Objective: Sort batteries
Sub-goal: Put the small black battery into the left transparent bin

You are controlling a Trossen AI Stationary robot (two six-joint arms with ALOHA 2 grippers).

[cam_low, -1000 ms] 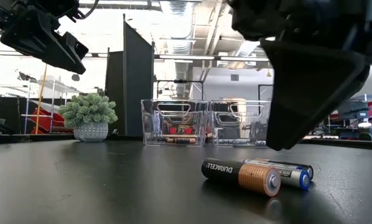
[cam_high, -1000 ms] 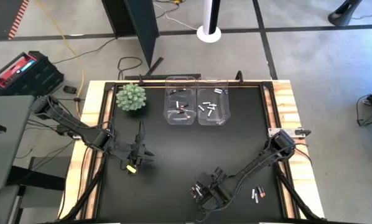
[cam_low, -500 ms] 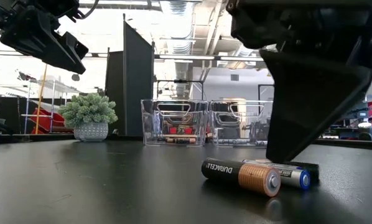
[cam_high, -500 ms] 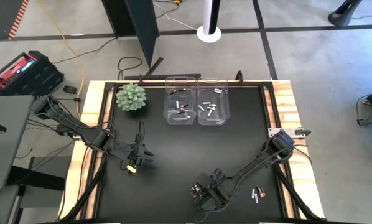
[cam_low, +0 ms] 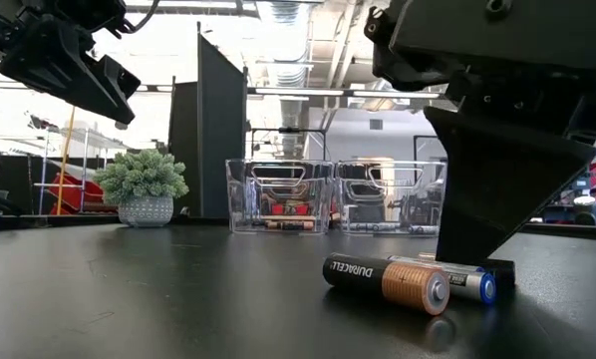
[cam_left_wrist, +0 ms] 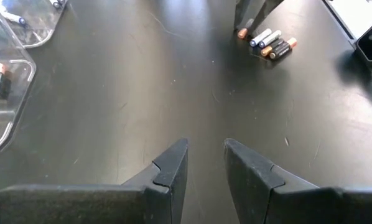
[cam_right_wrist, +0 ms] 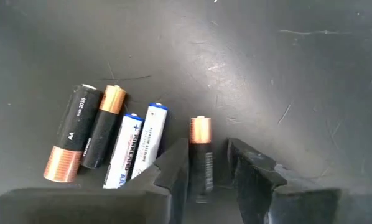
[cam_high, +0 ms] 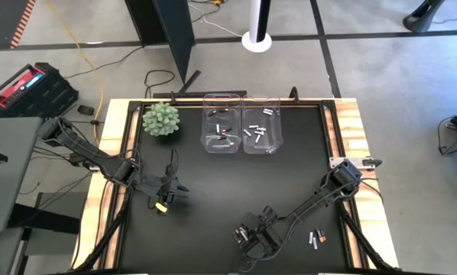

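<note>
My right pincer (cam_right_wrist: 208, 168) is down on the black table (cam_high: 228, 191) near its front edge, fingers apart on either side of a black copper-tipped battery (cam_right_wrist: 200, 152), not clamped. Four more cylindrical batteries (cam_right_wrist: 108, 144), two copper-black and two white-blue, lie just beside it. My left pincer (cam_left_wrist: 204, 163) hovers near the left edge, slightly parted, holding nothing.

Potted plant (cam_high: 160, 120) nr table (cam_high: 213, 191) corner.

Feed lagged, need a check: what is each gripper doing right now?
Left gripper: open, empty, above the table.
Right gripper: fingers either side of a dark copper-tipped battery on the table; not clamped.
</note>
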